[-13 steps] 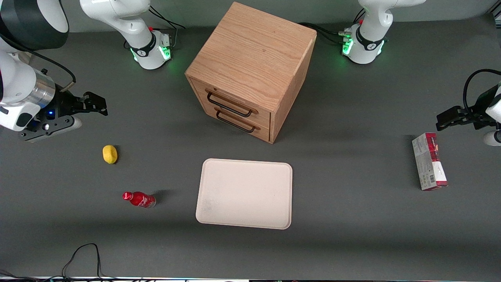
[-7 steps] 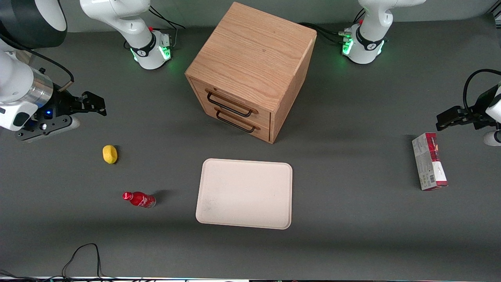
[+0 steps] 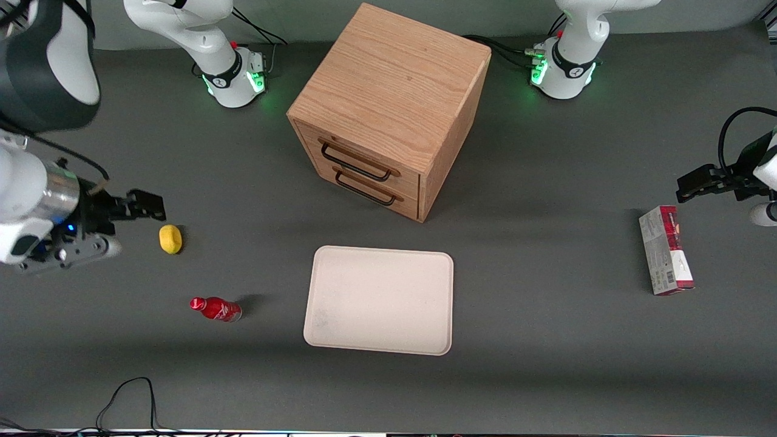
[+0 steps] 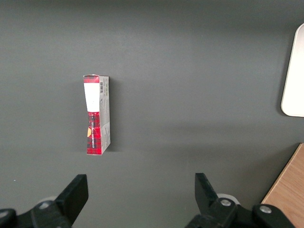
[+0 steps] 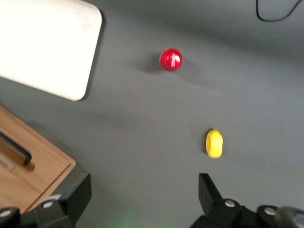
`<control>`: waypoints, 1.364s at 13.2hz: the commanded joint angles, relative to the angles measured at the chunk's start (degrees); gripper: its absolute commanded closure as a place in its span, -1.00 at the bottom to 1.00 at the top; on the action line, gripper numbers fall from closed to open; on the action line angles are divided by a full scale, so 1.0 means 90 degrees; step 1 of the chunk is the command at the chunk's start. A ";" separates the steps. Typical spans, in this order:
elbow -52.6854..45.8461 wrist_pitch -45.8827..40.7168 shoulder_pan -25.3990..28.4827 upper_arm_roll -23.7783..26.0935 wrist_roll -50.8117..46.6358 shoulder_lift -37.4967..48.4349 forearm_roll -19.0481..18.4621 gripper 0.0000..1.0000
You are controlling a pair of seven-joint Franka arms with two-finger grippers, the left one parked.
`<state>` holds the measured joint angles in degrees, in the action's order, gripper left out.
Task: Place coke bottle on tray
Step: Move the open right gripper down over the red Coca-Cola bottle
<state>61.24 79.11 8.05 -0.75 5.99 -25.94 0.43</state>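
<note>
The coke bottle (image 3: pixel 215 308), small and glossy red with a red cap, stands upright on the grey table beside the tray; in the right wrist view the bottle (image 5: pixel 170 60) shows as a red disc seen from above. The tray (image 3: pixel 379 300), flat and cream with rounded corners, lies in front of the wooden cabinet with nothing on it; its corner (image 5: pixel 47 47) shows in the right wrist view. My right gripper (image 3: pixel 149 206) hangs open above the table close to the yellow lemon, farther from the front camera than the bottle. Nothing is between the gripper's fingers (image 5: pixel 144 187).
A yellow lemon (image 3: pixel 170 238) lies between the gripper and the bottle; the lemon (image 5: pixel 214 143) also shows in the right wrist view. The wooden drawer cabinet (image 3: pixel 388 109) stands mid-table. A red-and-grey carton (image 3: pixel 665 249) lies toward the parked arm's end. A black cable (image 3: pixel 127 394) loops at the table's front edge.
My right gripper has moved nearer to the front camera and now hangs close to the lemon. Bottle, lemon and tray have not moved.
</note>
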 commanded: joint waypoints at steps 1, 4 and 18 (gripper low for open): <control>-0.1111 -0.0285 0.0004 -0.0014 -0.0187 -0.0809 0.0070 -1.00; -0.1121 0.0094 0.0004 -0.0034 -0.0187 -0.1150 0.0060 -1.00; -0.1131 0.1532 -0.0084 -0.0082 -0.0080 -0.2675 0.0021 -0.99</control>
<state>52.88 93.02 7.58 -1.27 5.58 -48.85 0.43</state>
